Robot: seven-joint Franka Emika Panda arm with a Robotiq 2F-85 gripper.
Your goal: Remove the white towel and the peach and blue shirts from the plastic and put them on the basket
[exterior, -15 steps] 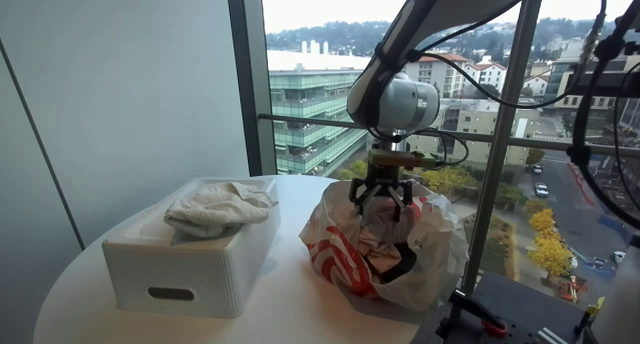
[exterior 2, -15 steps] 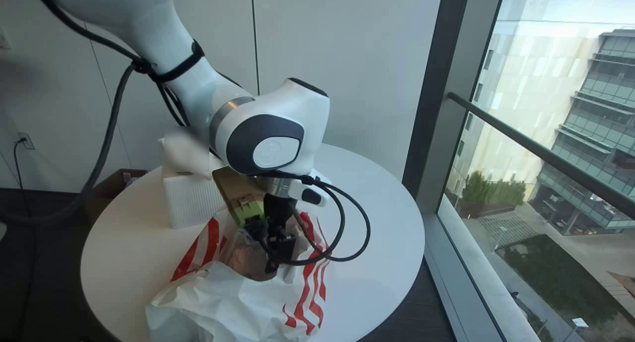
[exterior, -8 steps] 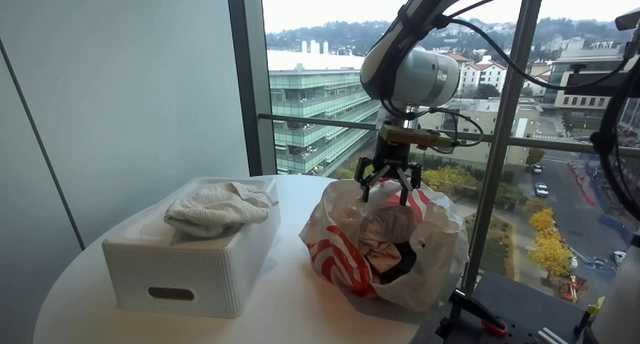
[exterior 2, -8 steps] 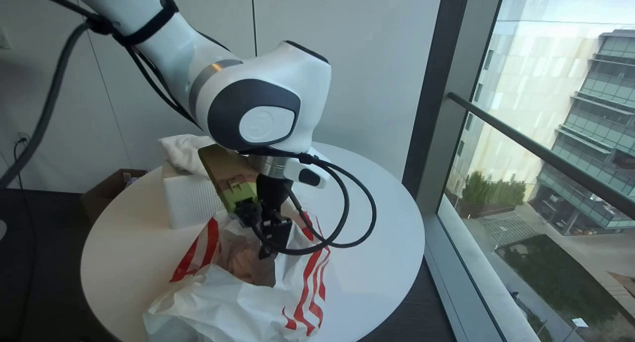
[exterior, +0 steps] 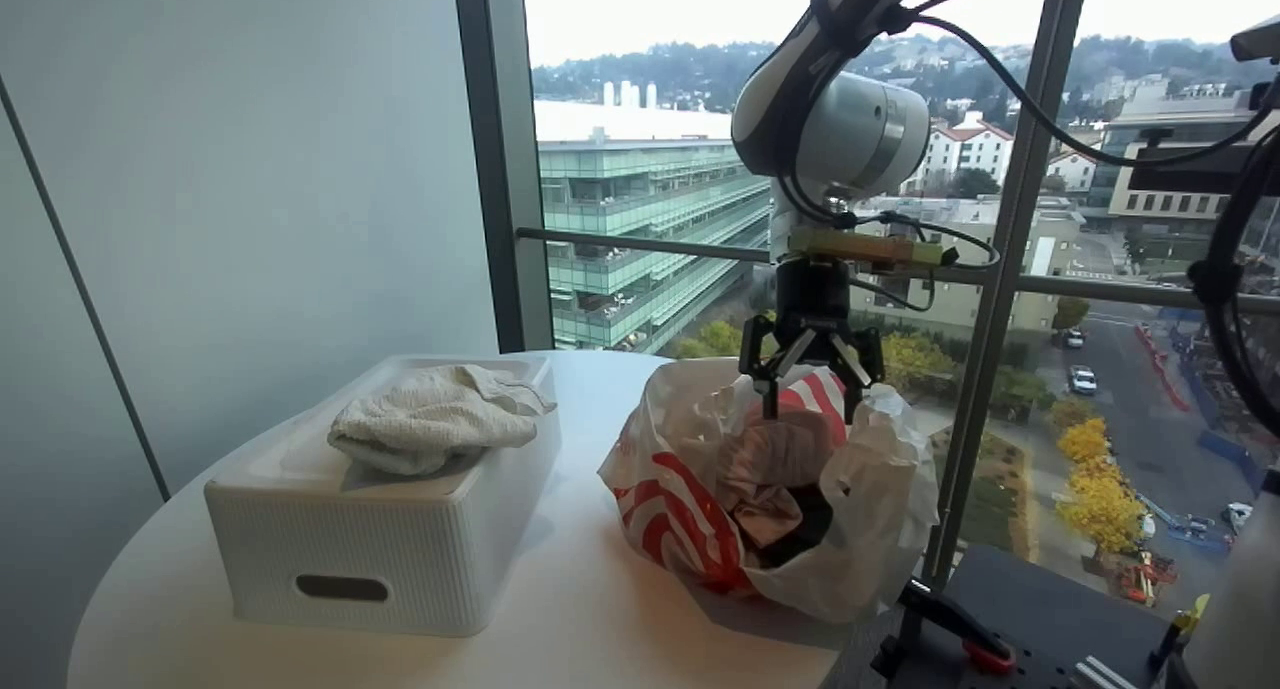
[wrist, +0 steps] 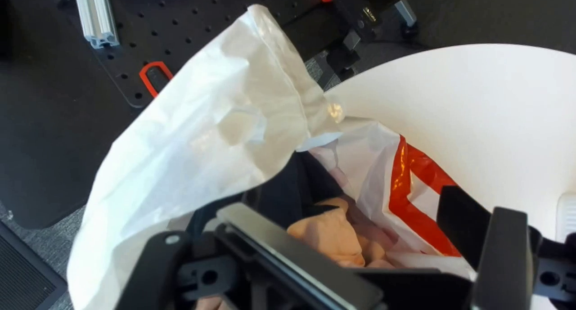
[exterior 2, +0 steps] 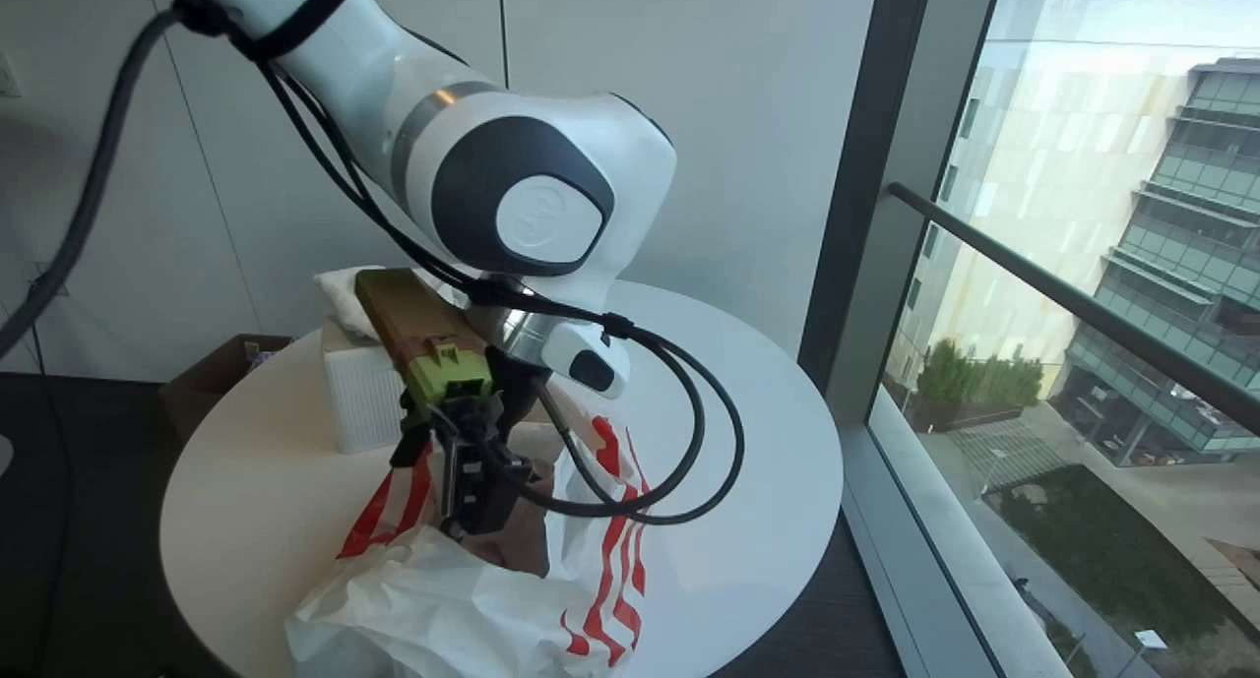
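Principal illumination is cool daylight from the window (exterior: 640, 199); the sky (exterior: 660, 9) is washed out to near white. The wall (exterior: 270, 189) reads dim grey-blue. A soft shadow lies below the plastic bag (exterior: 690, 529) on the table (exterior: 590, 569), whose near part carries a warm cast. In an exterior view the floor (exterior 2: 98, 521) is very dark. In the wrist view, warm glints mark the bag's red print (wrist: 411, 217), and the fingers (wrist: 501, 256) appear soft-edged. Window uprights (exterior: 490, 169) lean off vertical in both exterior views. The distant hills (exterior: 690, 74) are hazy and low in contrast.
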